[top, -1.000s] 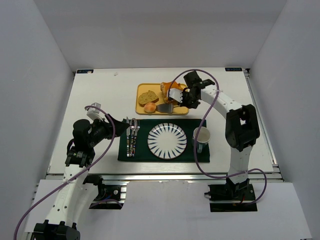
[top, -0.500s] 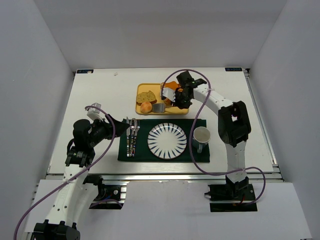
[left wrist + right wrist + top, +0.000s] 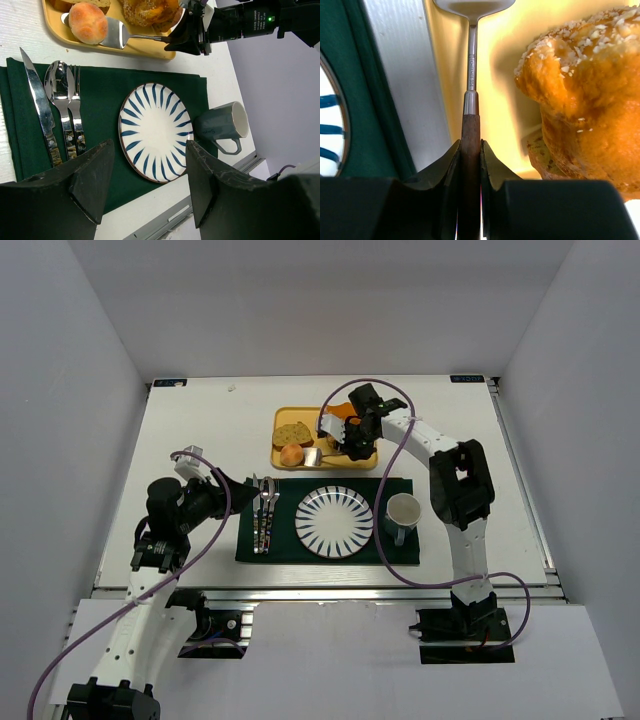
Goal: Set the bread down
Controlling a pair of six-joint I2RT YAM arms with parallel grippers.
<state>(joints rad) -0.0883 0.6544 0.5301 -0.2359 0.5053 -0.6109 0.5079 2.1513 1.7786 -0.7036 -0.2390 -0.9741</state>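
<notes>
The left pincer (image 3: 148,172) hangs above the near-left part of the table (image 3: 200,430), its jaws spread wide with nothing between them. Just ahead of it a dark green cloth (image 3: 100,85) lies flat, and on the cloth's left part a knife (image 3: 40,107), a spoon (image 3: 59,92) and a fork (image 3: 76,117) lie side by side. Further ahead and to its right, on the same cloth, sits a white plate (image 3: 155,132) with blue rays, bare.

Beyond the cloth stands a yellow tray (image 3: 284,416). The bread (image 3: 291,454), a small round bun, rests in the tray's near-left part on the blade of a server (image 3: 470,65), at the far end of the tool from the right pincer. A flat seeded slice (image 3: 293,432) lies just behind the bun.

The right pincer (image 3: 470,160) is over the tray's near-right edge, its jaws closed tight on the server's dark wooden handle, so that the metal shaft runs straight out from it toward the bun. Close beside it in the tray, on the side away from the cloth, sits a large orange-crusted loaf chunk (image 3: 580,90) sprinkled with seeds.

Nearer than the right pincer, at the cloth's right end, stands a grey mug (image 3: 403,512), upright, just beside the plate.
</notes>
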